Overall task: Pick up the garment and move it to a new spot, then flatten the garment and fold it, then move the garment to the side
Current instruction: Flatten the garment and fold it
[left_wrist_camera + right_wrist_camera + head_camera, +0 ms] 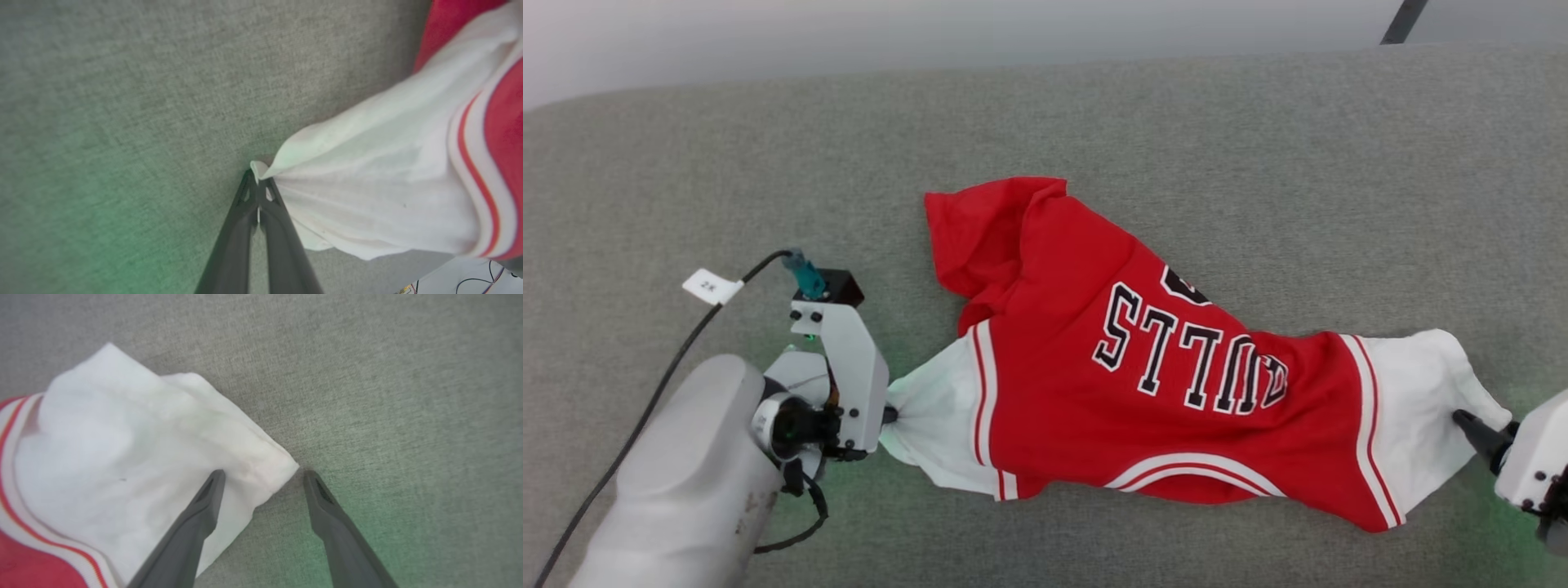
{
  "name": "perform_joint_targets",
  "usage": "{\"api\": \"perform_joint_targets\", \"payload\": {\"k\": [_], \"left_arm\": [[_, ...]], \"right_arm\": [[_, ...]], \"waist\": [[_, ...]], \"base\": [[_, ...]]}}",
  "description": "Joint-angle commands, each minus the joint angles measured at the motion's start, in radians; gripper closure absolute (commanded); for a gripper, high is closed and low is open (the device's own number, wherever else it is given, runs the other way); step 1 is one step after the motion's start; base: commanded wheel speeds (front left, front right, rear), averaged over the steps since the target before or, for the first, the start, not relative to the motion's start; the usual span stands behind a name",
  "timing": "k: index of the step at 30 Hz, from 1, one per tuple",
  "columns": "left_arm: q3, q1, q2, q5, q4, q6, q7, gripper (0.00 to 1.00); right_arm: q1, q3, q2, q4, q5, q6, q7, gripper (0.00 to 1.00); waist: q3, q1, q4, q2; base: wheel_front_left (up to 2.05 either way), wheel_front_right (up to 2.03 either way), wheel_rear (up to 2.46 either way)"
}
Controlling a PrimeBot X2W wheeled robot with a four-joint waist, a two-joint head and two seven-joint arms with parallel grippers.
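The garment is a red jersey with white sleeves and "BULLS" lettering, lying crumpled and stretched across the grey surface. My left gripper is shut on the tip of its white left sleeve, and the cloth bunches at the fingertips. My right gripper stands open over the corner of the other white sleeve; one finger lies over the cloth, the other over bare surface. In the head view the right gripper touches that sleeve's edge at the far right.
A grey fabric surface spreads all around the jersey, with a pale wall band beyond its far edge. A black cable with a white tag runs along my left forearm. A dark strut shows at the top right.
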Motion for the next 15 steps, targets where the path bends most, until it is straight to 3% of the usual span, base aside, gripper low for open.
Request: {"api": "perform_joint_targets", "payload": {"k": [1,4,5,6,7,15], "left_arm": [[-0.029,0.028,-0.061,-0.001,0.036,0.005,-0.038,1.0],[-0.03,0.019,-0.066,-0.005,0.045,0.0,-0.039,1.0],[-0.029,0.016,-0.068,-0.006,0.048,-0.001,-0.04,1.0],[-0.029,0.015,-0.069,-0.005,0.052,-0.002,-0.04,1.0],[-0.03,0.014,-0.071,-0.006,0.056,-0.003,-0.04,1.0],[-0.04,-0.02,-0.066,-0.004,0.072,-0.018,-0.023,1.0]], "right_arm": [[-0.021,-0.001,0.015,0.047,0.012,-0.001,0.009,0.0],[-0.039,0.019,0.025,0.114,0.021,0.0,0.027,0.0],[-0.045,0.026,0.026,0.132,0.021,0.0,0.034,0.38],[-0.051,0.035,0.029,0.152,0.026,0.0,0.047,0.95],[-0.055,0.033,0.036,0.173,0.036,0.0,0.062,1.0],[-0.114,-0.005,0.013,0.195,0.084,0.0,0.158,1.0]], "waist": [[0.008,0.0,0.011,0.0],[0.006,0.0,0.016,0.0],[0.005,0.0,0.017,0.0],[0.003,0.0,0.018,0.0],[0.0,0.0,0.019,0.0],[-0.055,0.0,0.028,0.0]], "base": [[0.0,0.0,0.0],[0.0,0.0,0.0],[0.0,0.0,0.0],[0.0,0.0,0.0],[0.0,0.0,0.0],[0.0,0.0,0.0]]}}
